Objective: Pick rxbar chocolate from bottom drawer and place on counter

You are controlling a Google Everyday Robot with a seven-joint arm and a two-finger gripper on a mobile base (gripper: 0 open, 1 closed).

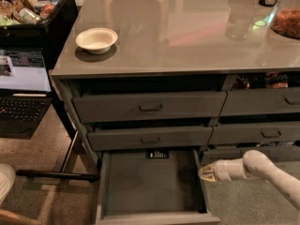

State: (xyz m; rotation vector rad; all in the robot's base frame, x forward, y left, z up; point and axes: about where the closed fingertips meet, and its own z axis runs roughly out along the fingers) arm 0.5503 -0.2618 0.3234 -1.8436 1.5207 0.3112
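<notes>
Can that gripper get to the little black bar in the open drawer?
Probably yes. The bottom drawer stands open, nothing covers the rxbar chocolate at its back, and the gripper hovers by the right wall. The drawer above sits close.

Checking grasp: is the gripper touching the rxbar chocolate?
Apart. Camera view: gripper at right edge of bottom drawer, rxbar chocolate at its back, bare floor between.

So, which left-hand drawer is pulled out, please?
The bottom drawer, floor exposed, with the claw beside its right wall; the upper drawers show only fronts.
</notes>
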